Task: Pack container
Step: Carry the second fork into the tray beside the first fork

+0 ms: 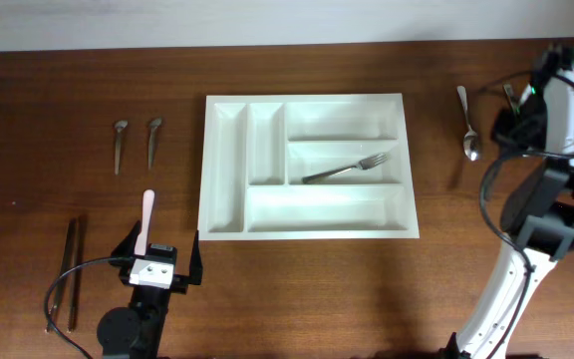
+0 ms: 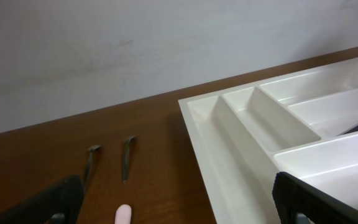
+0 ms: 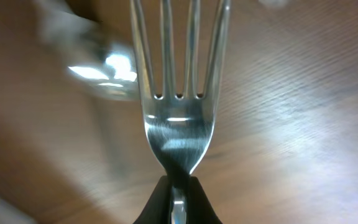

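The container (image 1: 317, 209) sits mid-table, one fork (image 1: 347, 168) in its middle long compartment. The right gripper (image 3: 178, 193) pinches a second fork (image 3: 178, 134) by its narrow neck — it could swivel or slip and land across a divider; the left gripper (image 1: 163, 239) hangs spread wide.

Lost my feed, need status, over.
Left gripper open, pink-handled utensil on the table below it. Right gripper shut on fork, right of container. Another fork in container's middle long slot. Nothing blocking.
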`<action>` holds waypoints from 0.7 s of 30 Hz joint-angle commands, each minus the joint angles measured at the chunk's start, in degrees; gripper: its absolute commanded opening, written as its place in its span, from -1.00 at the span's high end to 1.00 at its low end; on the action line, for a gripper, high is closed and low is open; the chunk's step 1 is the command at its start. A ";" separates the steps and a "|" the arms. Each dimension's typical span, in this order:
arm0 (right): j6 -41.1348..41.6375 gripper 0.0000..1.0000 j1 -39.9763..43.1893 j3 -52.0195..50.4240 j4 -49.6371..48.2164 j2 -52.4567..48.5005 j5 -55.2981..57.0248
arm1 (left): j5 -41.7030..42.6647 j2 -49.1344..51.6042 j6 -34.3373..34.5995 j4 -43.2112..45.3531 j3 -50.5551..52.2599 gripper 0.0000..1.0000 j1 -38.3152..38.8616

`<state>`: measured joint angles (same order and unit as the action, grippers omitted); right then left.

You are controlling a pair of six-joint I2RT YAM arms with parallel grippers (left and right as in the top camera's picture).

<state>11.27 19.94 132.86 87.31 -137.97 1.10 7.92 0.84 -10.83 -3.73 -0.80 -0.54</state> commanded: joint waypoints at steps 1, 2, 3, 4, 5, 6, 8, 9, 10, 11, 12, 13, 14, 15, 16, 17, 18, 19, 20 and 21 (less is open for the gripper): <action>10.78 0.92 -2.80 5.49 1.03 0.68 -7.15 | -0.22 -0.55 0.70 -0.13 0.31 -0.98 -0.37; 13.35 0.92 -3.63 6.32 1.05 0.68 -9.81 | -0.22 -0.55 0.70 -0.13 0.31 -0.98 -0.37; 15.37 0.92 -4.35 6.73 1.05 0.68 -12.07 | -0.22 -0.55 0.70 -0.13 0.31 -0.98 -0.37; 18.34 0.92 -5.38 6.99 1.03 0.68 -15.08 | -0.22 -0.55 0.70 -0.15 0.31 -0.98 -0.37; 21.79 0.92 -6.27 6.99 1.09 0.68 -17.14 | -0.22 -0.55 0.70 -0.13 0.31 -0.98 -0.37; 26.80 0.93 -7.37 6.97 1.70 0.68 -18.69 | -0.22 -0.55 0.70 -0.13 0.31 -0.98 -0.37; 36.72 0.92 -9.38 6.97 3.21 0.68 -19.63 | -0.22 -0.55 0.70 -0.13 0.31 -0.98 -0.37; 41.16 0.92 -10.58 6.97 3.89 0.68 -20.00 | -0.22 -0.55 0.70 -0.13 0.31 -0.98 -0.37; 43.60 0.92 -11.50 6.97 4.02 0.68 -20.22 | -0.22 -0.55 0.70 -0.13 0.31 -0.98 -0.37; 45.97 0.92 -12.55 6.97 4.02 0.68 -20.24 | -0.22 -0.55 0.70 -0.13 0.31 -0.98 -0.37; 48.46 0.92 -13.55 6.97 4.02 0.68 -20.22 | -0.22 -0.55 0.70 -0.15 0.31 -0.98 -0.37; 51.45 0.91 -14.73 6.97 4.04 0.68 -20.44 | -0.22 -0.55 0.70 -0.15 0.31 -0.98 -0.37; 53.66 0.90 -15.78 6.97 4.02 0.68 -20.65 | -0.22 -0.55 0.70 -0.13 0.31 -0.98 -0.37; 55.84 0.90 -16.81 6.97 4.02 0.68 -20.85 | -0.22 -0.55 0.70 -0.13 0.31 -0.98 -0.37; 58.36 0.90 -18.23 6.97 4.02 0.68 -20.87 | -0.22 -0.55 0.70 -0.13 0.31 -0.98 -0.37; 60.76 0.90 -19.54 6.97 4.02 0.66 -20.81 | -0.22 -0.55 0.70 -0.13 0.31 -0.98 -0.37; 62.31 0.90 -20.28 6.93 4.02 0.66 -20.74 | -0.22 -0.55 0.70 -0.13 0.31 -0.98 -0.37; 64.63 0.90 -21.40 6.82 4.02 0.66 -20.33 | -0.22 -0.55 0.70 -0.13 0.31 -0.98 -0.37; 67.28 0.90 -22.49 6.82 4.02 0.66 -19.69 | -0.22 -0.55 0.70 -0.13 0.31 -0.98 -0.37; 70.51 0.88 -23.76 6.82 4.02 0.66 -18.53 | -0.22 -0.55 0.70 -0.13 0.31 -0.98 -0.37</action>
<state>69.47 -0.95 138.80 91.13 -137.95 -18.33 7.92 0.84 -10.83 -3.73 -0.82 -0.54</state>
